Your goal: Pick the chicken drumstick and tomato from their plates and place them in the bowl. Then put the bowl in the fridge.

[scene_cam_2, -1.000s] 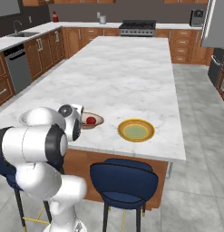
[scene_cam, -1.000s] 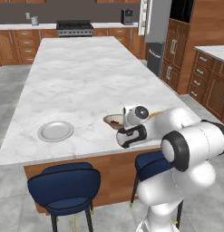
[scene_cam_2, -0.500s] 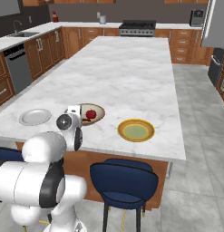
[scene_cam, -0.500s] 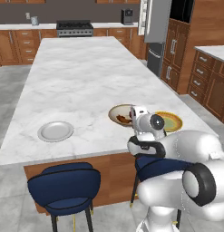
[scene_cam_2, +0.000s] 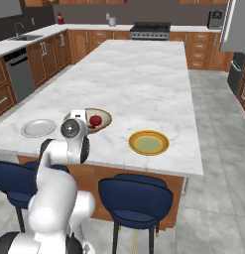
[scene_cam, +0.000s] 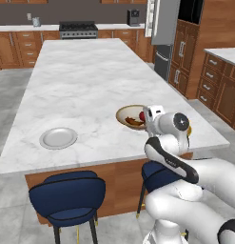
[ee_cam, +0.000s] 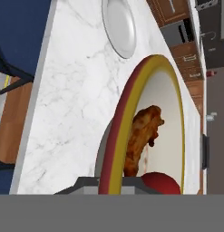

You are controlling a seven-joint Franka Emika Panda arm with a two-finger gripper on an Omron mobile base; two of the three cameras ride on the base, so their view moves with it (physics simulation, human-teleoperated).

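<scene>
Bowl point(scene_cam: 127, 114) is held up in the air above the marble island, near the front edge, with the robot's hand right at its near rim. Inside it lie the chicken drumstick point(ee_cam: 139, 140) and the tomato point(scene_cam_2: 95, 120); from the hand view the drumstick stretches along the pale inner floor and the tomato sits just beside its lower end, touching or nearly so. Tomato also shows as a red spot at the bowl's right side in the left base view.

Gripper point(ee_cam: 110, 185) is against the bowl's rim. In the hand view the rim runs straight down between the two finger tips at the bottom, so the rim is between them. The fingers are pressed on it; the tips are mostly cut off at the bottom.

Grey plate point(scene_cam: 58, 137) lies bare to the left of the bowl, well apart. Yellow-rimmed plate point(scene_cam_2: 149, 143) lies on the other side, near the front edge.

Two blue stools point(scene_cam: 66, 198) stand tucked under the island's front. Fridge point(scene_cam: 164, 28) stands beyond the island's far right corner, door open toward the room.
</scene>
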